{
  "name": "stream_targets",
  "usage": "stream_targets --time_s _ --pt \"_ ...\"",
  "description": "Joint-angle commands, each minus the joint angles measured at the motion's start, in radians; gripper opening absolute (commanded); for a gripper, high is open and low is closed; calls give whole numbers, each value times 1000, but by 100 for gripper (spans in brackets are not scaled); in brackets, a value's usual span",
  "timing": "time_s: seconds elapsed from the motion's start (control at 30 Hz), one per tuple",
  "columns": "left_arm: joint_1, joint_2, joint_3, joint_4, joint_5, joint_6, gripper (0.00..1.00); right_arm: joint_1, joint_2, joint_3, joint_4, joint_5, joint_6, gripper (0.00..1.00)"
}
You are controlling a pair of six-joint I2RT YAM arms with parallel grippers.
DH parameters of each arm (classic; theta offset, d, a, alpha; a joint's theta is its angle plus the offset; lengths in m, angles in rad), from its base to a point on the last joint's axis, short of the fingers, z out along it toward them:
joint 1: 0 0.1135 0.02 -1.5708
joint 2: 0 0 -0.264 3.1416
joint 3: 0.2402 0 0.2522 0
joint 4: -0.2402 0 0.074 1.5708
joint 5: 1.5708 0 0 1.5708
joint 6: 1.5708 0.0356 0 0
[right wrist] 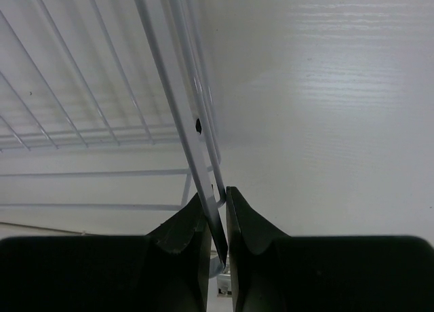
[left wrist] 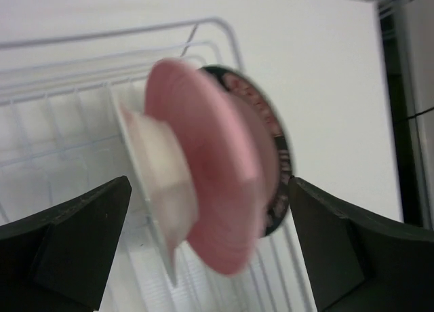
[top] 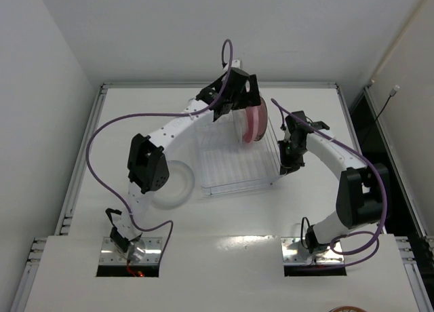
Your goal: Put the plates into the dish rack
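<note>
Left gripper (left wrist: 209, 193): black jaws spread wide, flanking the racked plates and gripping none. Right gripper (right wrist: 217, 202): jaws pinched on a wire of the clear rectangular wire-frame dish rack (top: 234, 173), right side. Rack contents, far end, standing on edge (close together): translucent whitish round plate (left wrist: 159, 183), plain pink round plate (top: 256, 124), reddish-pink round plate with black patterned rim (left wrist: 277, 152). Second translucent whitish round plate (top: 173, 184): flat on the white table (top: 135, 108), just left of the rack, under the left arm.
</note>
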Motion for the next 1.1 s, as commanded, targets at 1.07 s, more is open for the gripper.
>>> stream_targets --time_s 1.07 --pt "50 -775 -983 -420 -144 -222 100 0 106 26 47 -68 8 9"
